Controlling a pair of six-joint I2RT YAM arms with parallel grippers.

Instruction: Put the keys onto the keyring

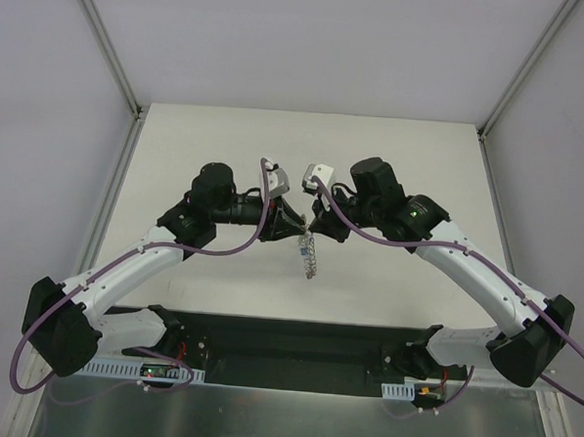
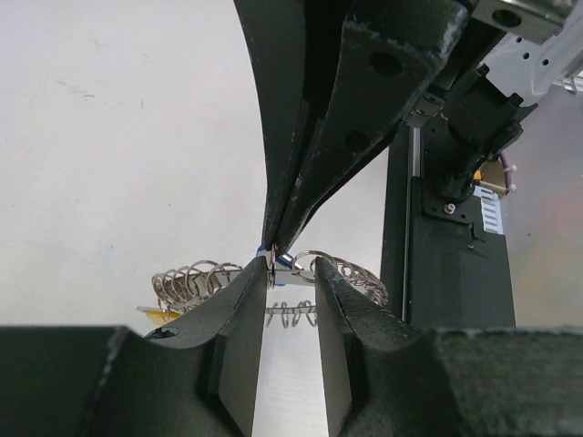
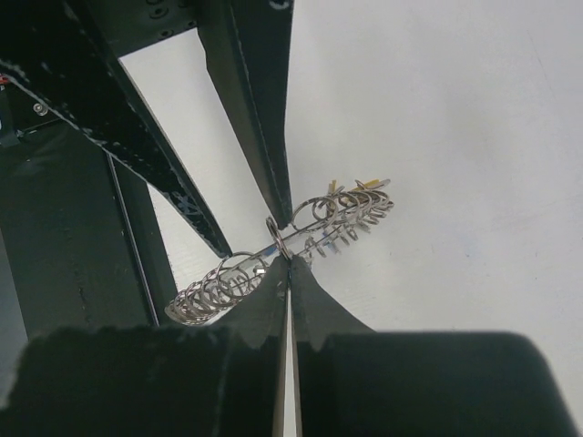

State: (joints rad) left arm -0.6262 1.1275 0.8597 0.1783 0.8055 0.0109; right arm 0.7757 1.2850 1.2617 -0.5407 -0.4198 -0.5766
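Note:
The keyring (image 1: 309,257) is a grey band strung with several small wire rings, held off the white table between both grippers. In the right wrist view my right gripper (image 3: 290,262) is shut at the keyring's (image 3: 239,278) middle. The left wrist view shows a small wire ring pinched at the right gripper's tips (image 2: 273,248). My left gripper (image 2: 290,273) stands partly open, its fingers (image 3: 273,196) astride the band (image 2: 293,277) without clamping it. Yellow keys (image 3: 353,188) hang at the ring's far end, and one yellow key (image 2: 157,314) shows at the left.
The two arms meet tip to tip over the middle of the table (image 1: 393,155). A black base plate (image 1: 286,341) with the arm mounts runs along the near edge. Metal frame rails (image 1: 118,180) border the table on both sides.

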